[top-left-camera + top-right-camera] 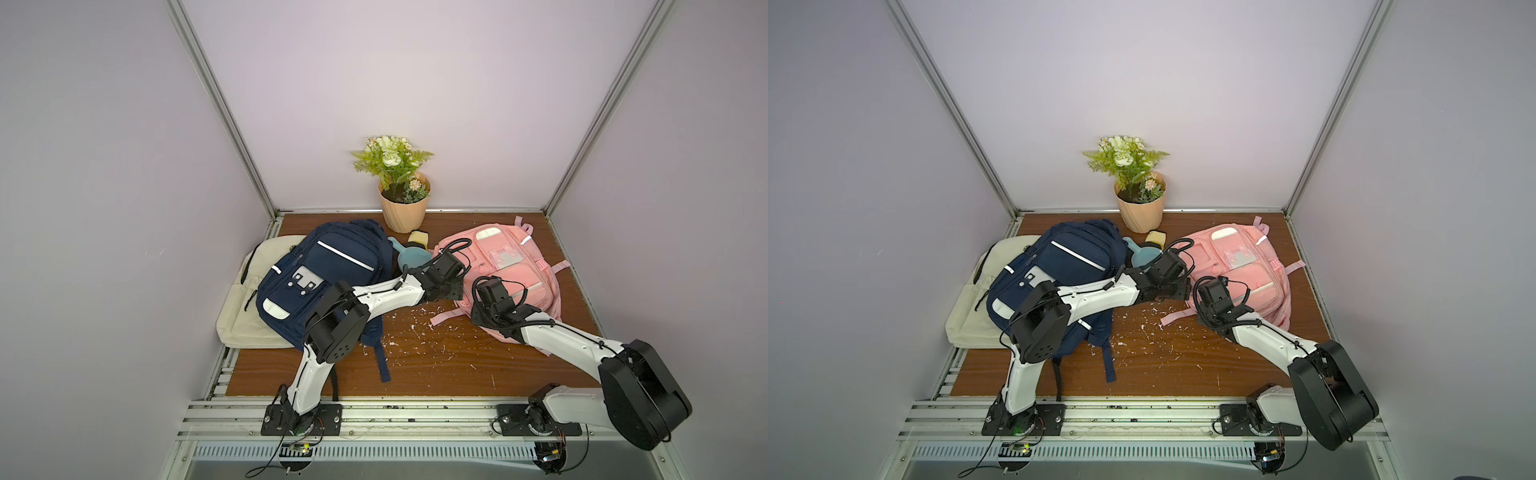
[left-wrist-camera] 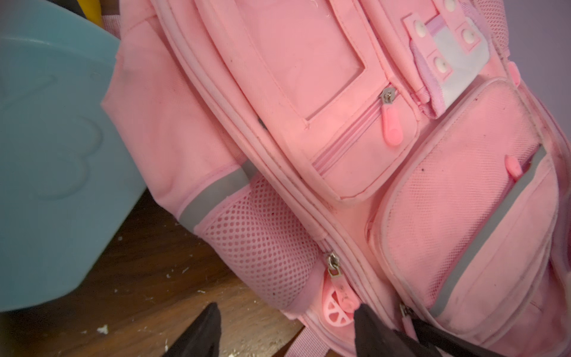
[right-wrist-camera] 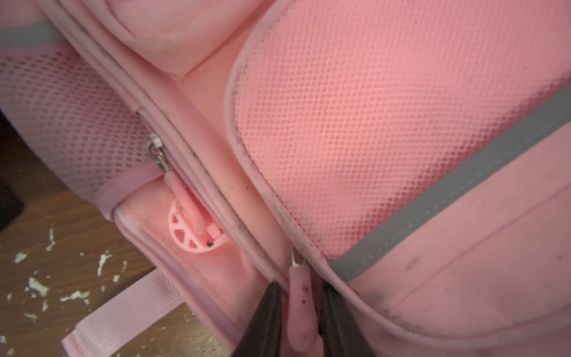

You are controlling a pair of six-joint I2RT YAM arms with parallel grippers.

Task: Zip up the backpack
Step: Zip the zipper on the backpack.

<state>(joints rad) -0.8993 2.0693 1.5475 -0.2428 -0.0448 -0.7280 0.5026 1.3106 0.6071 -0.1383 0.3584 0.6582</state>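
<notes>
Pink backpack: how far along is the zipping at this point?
Done: both arms are at the pink backpack; no zip visibly pulled yet. In hand: the right gripper brackets the zipper pull of the front mesh pocket, grip not clearly closed; the left gripper hangs open beside the lemon-slice pull. Left: clamp the pull and run its slider, now at one end of the zip, round the pocket.

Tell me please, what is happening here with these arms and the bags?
Both arms work on the pink backpack, which lies on the table. The right gripper has its fingers on either side of a pink zipper pull; whether it pinches it yet, I cannot tell. The left gripper is open near the round pink pull, holding nothing. The navy backpack and the cream bag lie off to the side.
</notes>
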